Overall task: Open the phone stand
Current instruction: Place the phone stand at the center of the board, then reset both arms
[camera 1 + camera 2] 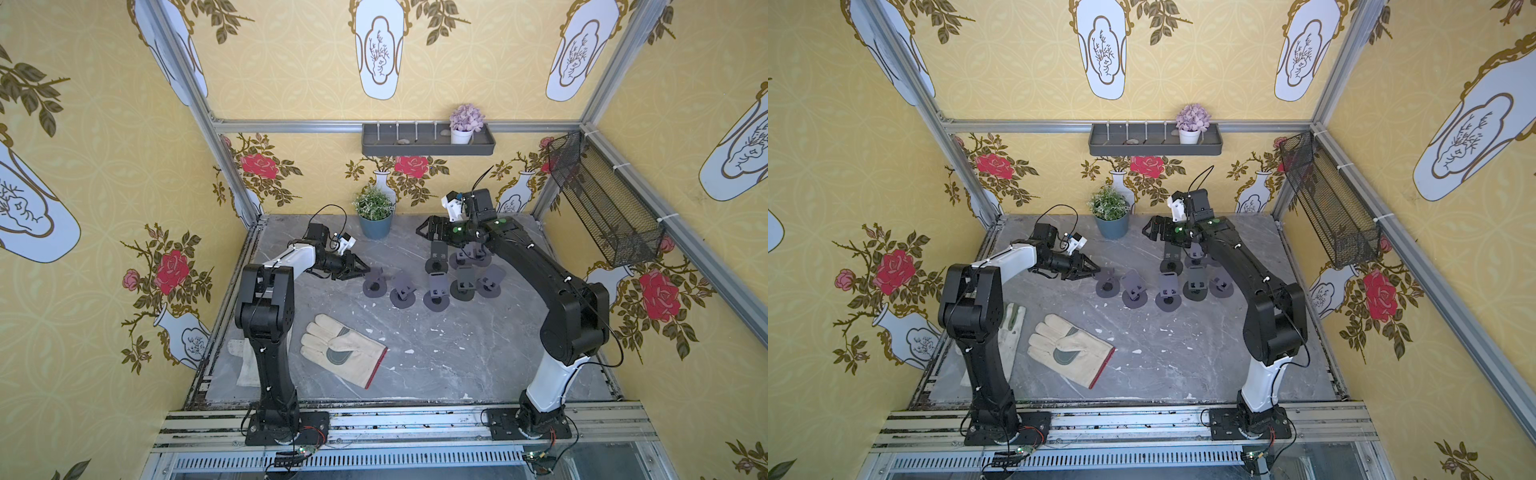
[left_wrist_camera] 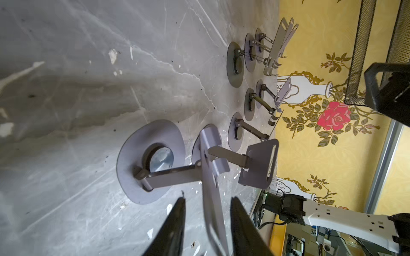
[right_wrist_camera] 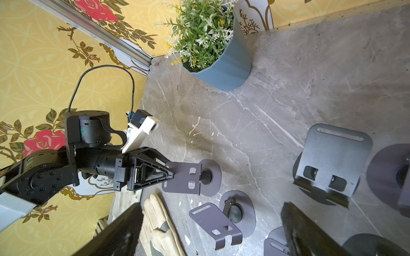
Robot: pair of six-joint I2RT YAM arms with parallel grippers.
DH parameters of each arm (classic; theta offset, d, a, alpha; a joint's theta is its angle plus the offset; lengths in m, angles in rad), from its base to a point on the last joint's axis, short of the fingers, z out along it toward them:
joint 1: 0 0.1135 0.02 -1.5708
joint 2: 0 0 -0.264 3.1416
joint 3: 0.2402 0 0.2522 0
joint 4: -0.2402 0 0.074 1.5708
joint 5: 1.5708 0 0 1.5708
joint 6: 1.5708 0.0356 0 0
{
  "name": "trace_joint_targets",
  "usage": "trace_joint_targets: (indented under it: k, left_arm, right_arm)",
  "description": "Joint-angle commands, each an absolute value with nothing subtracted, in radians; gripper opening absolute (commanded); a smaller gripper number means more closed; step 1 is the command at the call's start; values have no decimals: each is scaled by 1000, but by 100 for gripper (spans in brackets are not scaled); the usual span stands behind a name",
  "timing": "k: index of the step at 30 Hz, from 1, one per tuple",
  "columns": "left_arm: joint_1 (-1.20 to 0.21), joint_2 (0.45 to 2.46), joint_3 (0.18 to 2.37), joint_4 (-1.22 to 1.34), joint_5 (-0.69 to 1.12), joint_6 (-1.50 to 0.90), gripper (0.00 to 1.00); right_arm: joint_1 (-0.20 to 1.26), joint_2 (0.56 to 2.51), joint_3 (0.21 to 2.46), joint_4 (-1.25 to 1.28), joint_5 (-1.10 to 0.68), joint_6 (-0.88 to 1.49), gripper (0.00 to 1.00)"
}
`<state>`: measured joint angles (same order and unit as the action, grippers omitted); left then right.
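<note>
We see the left gripper [image 1: 362, 271] part open, its jaws straddling the raised plate [image 2: 213, 159] of the leftmost stand [image 2: 128, 159], midway across the table [image 1: 436, 353], with gaps on both sides. Our right gripper [image 1: 426, 232] hangs wide open and empty above the rear stands [image 1: 461, 266]

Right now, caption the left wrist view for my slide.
Left gripper, jaws apart, straddling the plate of the nearest phone stand; opened stands beyond.

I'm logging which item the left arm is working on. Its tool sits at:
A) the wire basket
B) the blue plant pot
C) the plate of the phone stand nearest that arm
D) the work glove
C: in the left wrist view the left tool straddles the upright plate of that phone stand, one jaw on either side.
</note>
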<state>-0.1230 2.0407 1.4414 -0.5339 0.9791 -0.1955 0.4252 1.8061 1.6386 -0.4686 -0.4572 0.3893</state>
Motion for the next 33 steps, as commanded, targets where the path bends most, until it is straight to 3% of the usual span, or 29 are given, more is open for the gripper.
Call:
trace_joint_targets:
  k: [1,3,7,16,25,33]
  left_arm:
    - [-123,2018,1441,-486,966,-221,55]
    - [-122,1991,1427,-432,956,-250,77]
    - [-122,1944,1387,-324,957,-308,100]
    - [-121,1840,1299,-306,899,-300,99]
    - [-124,1530,1020,-202,723,-282,99]
    - [-129,1325,823,-113,576,-268,99]
  right_arm:
    - [424,1807,1640,-442,-449,387,98]
    - [425,1807,1638,-440,-449,386,98]
    - [424,1806,1634,-440,-448,386,98]
    - [425,1790,1610,-436,-440,394,98]
    - [429,1755,1571,-424,-416,407,98]
    - [436,1665,1491,-432,-259,368,98]
